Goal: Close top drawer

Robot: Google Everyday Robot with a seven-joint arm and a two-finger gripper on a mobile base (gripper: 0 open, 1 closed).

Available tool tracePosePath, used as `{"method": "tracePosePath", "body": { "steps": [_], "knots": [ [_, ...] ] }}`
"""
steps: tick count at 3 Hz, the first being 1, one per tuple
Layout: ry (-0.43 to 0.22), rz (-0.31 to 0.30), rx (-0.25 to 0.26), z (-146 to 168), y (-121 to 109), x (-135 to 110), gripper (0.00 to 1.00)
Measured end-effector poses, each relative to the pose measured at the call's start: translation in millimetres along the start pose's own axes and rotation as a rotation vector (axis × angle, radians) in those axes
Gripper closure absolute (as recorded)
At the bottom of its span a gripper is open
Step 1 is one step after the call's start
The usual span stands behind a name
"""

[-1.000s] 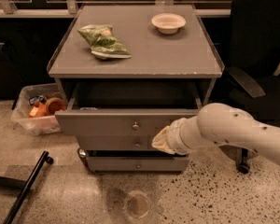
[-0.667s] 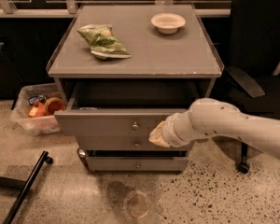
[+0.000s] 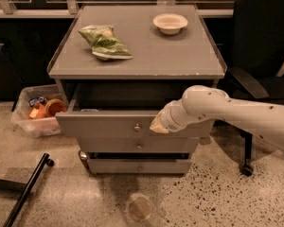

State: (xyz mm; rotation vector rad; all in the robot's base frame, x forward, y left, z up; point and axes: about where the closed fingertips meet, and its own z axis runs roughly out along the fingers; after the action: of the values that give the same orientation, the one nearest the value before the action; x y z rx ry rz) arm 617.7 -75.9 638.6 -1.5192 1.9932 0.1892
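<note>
Up on the grey worktop we see a bag and bowl; below, our claw meets the open top drawer, its grip unclear to us; a chair stands right.

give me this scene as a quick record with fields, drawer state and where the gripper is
task: close top drawer
top drawer: pulled out, interior showing, not yet closed
knob: centre of the drawer front
gripper: at the drawer front, just right of the knob; contact cannot be told
lower drawers: two, below the top one
cabinet top: holds a green bag and a white bowl
floor, left: clear bin with items inside
right: black chair
</note>
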Motion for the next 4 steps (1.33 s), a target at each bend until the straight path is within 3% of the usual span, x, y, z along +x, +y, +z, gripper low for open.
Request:
{"method": "tracePosePath", "body": {
  "steps": [3,4],
  "knots": [
    [0.005,-0.028,0.015,6,-15,-10,0.11],
    [0.004,-0.03,0.016,5,-11,-11,0.0]
  ]
}}
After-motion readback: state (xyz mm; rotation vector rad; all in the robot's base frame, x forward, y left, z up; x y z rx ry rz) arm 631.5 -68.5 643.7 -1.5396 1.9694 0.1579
